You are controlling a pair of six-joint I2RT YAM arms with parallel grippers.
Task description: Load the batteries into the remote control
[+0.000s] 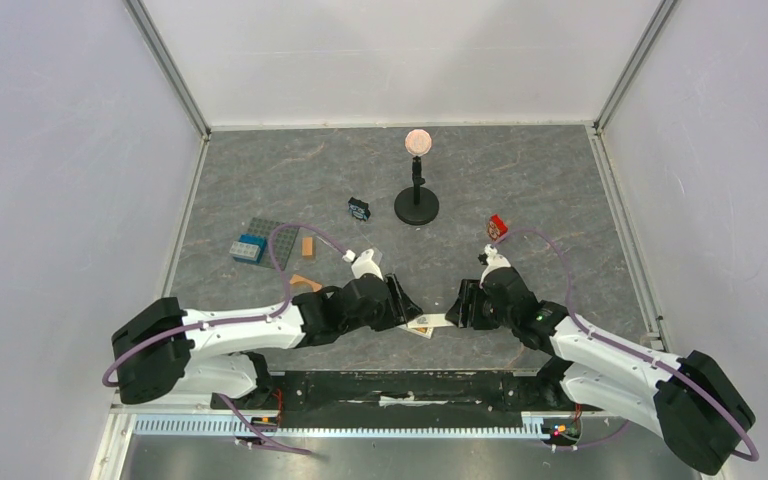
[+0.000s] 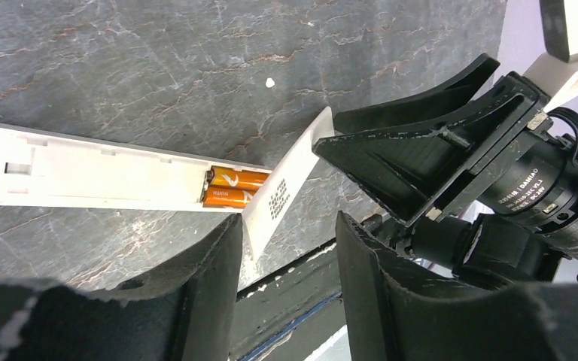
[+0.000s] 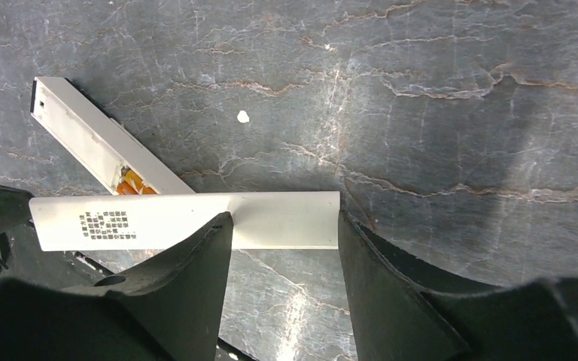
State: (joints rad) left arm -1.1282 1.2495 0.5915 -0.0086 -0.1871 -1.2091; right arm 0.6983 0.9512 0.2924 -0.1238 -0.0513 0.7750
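The white remote control (image 2: 90,177) lies back-up on the grey table, its battery bay open. Two orange batteries (image 2: 233,188) lie side by side in the bay. A white printed battery cover (image 2: 286,180) leans slantwise over the bay's end. My left gripper (image 2: 290,233) is open and empty, and the cover's lower end is by its left finger. In the right wrist view the remote (image 3: 98,139), the batteries (image 3: 132,184) and the cover (image 3: 158,219) also show. My right gripper (image 3: 284,222) is part shut, its fingertips holding the cover's plain end. From above, both grippers (image 1: 407,305) (image 1: 463,305) meet over the remote (image 1: 425,324).
A black stand with a round pinkish top (image 1: 417,190) is at the back centre. A small black object (image 1: 359,209) and a red item (image 1: 497,227) lie nearby. A grey baseplate with a blue brick (image 1: 250,247), an orange block (image 1: 307,245) and a tan arch (image 1: 305,284) are to the left. The table's front edge (image 1: 390,385) is close.
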